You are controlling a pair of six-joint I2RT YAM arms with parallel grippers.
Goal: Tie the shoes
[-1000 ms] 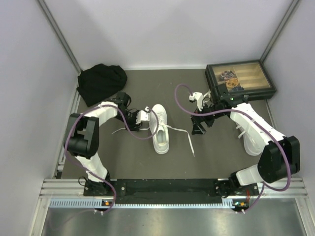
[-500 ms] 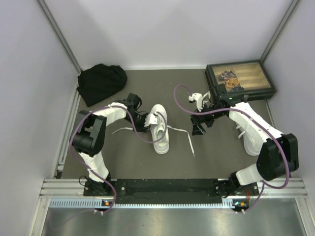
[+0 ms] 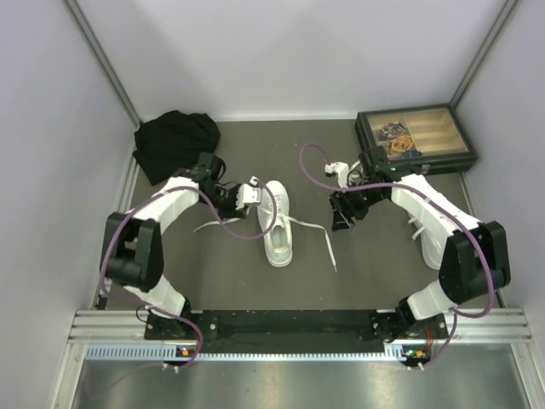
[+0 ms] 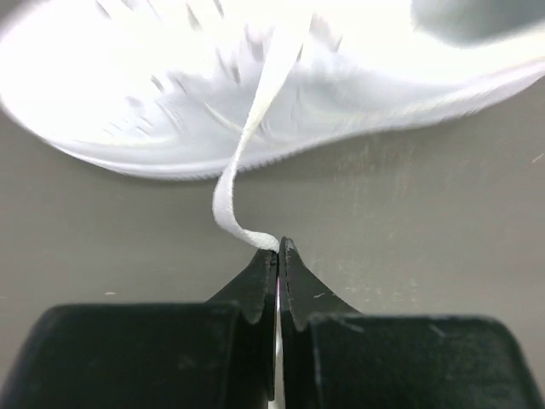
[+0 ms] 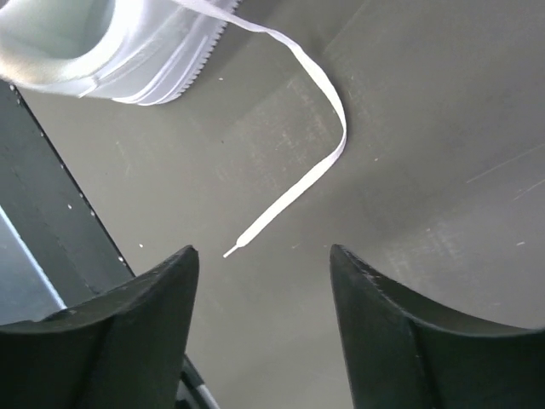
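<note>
Between the tips of my left gripper (image 4: 278,251), the left lace (image 4: 247,145) is pinched: the two black fingers meet with only the flat white strip between them. From the grip the lace curls up and runs ahead to the side of the white sneaker (image 4: 170,94), which fills the top of the left wrist view, blurred and overexposed. Only this view shows the pinch. From the overhead camera I see the gripper just left of the shoe, near its far end, but the lace in its tips is too small to make out.

My right gripper (image 5: 264,256) stands with its jaws apart and nothing between them. Ahead of the gap, on the bare surface, the right lace (image 5: 319,166) lies loose. Its tip is nearest the fingers, and the strip bends back towards the sneaker at the upper left of that view. Overhead, this gripper hangs to the right of the shoe, apart from it, with the lace trailing between them and towards the near edge.

The sneaker rests on its sole on a dark grey-brown mat (image 3: 255,281), scuffed in the close views. Beyond the left gripper, a black cloth bundle (image 3: 174,143) sits in the far left corner. Beyond the right gripper is a dark box (image 3: 415,136) with a wooden tray. Pale walls close in three sides, and a metal rail (image 3: 281,341) carries both arm bases at the near edge.
</note>
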